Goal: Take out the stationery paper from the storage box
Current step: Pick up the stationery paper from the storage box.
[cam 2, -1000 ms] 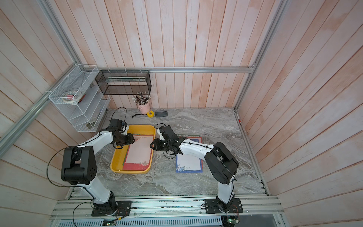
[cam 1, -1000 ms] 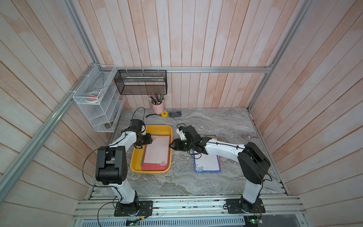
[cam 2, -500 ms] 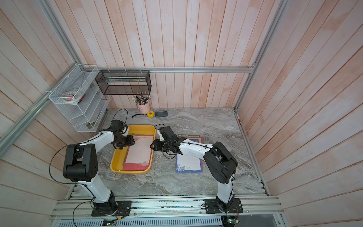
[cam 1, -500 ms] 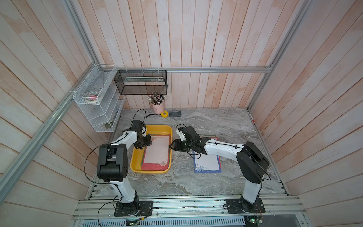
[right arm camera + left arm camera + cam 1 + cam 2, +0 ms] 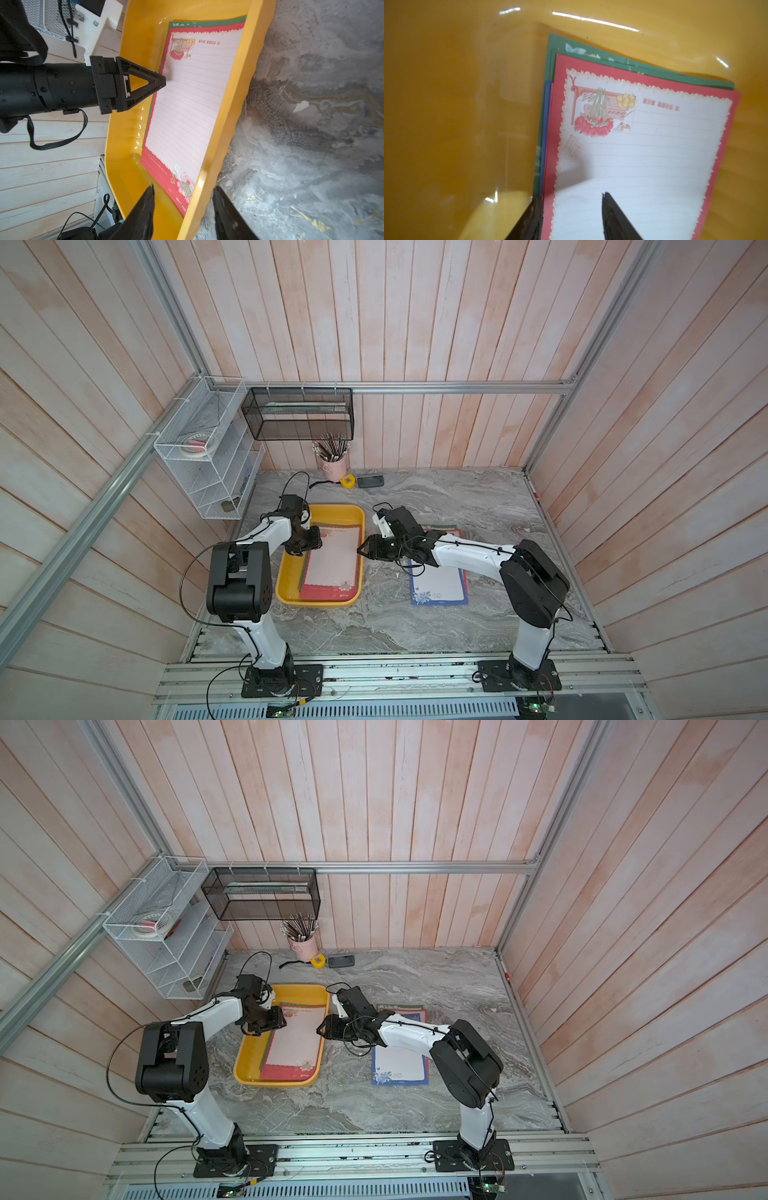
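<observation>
Stationery paper sits in a stack inside the yellow storage box, left of centre in both top views, and the box is flat on the grey marbled table. Top sheet is the red-bordered one with a pale lined middle and a little flower picture in one corner. In the left wrist view you can see green and blue edges poking out from under it.

Left gripper comes in from the left of the frame and is down at the stack's left edge, near its upper corner. From its own camera the fingers are partway apart: one tip over the pale middle of the top sheet, the other beside the pile over the yellow floor. So the pile's edge sits between them, with a clear gap, and nothing looks clamped.

Right gripper reaches in from the right and sits at the box's right wall. In the right wrist view it's roughly half open and straddling the rim, one finger inside, one over the table. There's daylight on both sides, so it's not holding anything.

Right of centre, a blue-bordered sheet lies on the table on top of others, with red and green edges showing at its upper end. The right arm crosses over that pile.
</observation>
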You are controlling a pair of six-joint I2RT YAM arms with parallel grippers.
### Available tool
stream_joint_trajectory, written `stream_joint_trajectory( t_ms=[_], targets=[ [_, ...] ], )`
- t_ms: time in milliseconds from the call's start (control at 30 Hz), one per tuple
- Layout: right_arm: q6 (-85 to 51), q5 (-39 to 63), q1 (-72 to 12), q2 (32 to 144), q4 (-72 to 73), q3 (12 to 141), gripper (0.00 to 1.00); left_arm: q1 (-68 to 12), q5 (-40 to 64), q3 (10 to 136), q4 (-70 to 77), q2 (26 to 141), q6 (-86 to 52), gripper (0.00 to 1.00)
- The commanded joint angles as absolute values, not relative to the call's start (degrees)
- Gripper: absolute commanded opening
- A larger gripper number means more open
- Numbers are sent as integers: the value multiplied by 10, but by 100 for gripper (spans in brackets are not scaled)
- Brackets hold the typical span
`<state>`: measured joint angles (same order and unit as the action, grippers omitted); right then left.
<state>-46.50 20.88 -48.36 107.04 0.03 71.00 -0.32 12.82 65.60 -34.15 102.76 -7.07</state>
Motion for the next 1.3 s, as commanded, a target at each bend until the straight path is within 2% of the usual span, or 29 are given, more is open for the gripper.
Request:
stream_joint_trajectory(
  t_ms=[0,233,600,700,833,1267],
  targets=[
    [-468,213,-489,1080,1,722,48,-8,141,672,-348,1028,-63,47],
    [-467,202,-490,1083,-5,722,48,-10,153,671,-344,1021,-64,43],
    [-480,187,-487,1102,5,720,48,-11,153,671,-345,1019,-64,42],
    [-483,186,-486,1105,12,720,45,-11,152,671,-345,1019,-64,41],
    [-484,186,-484,1108,19,720,35,-11,153,671,-345,1017,-63,41],
    [-498,196,-480,1123,37,716,23,-11,162,671,-344,1018,-65,40]
  ],
)
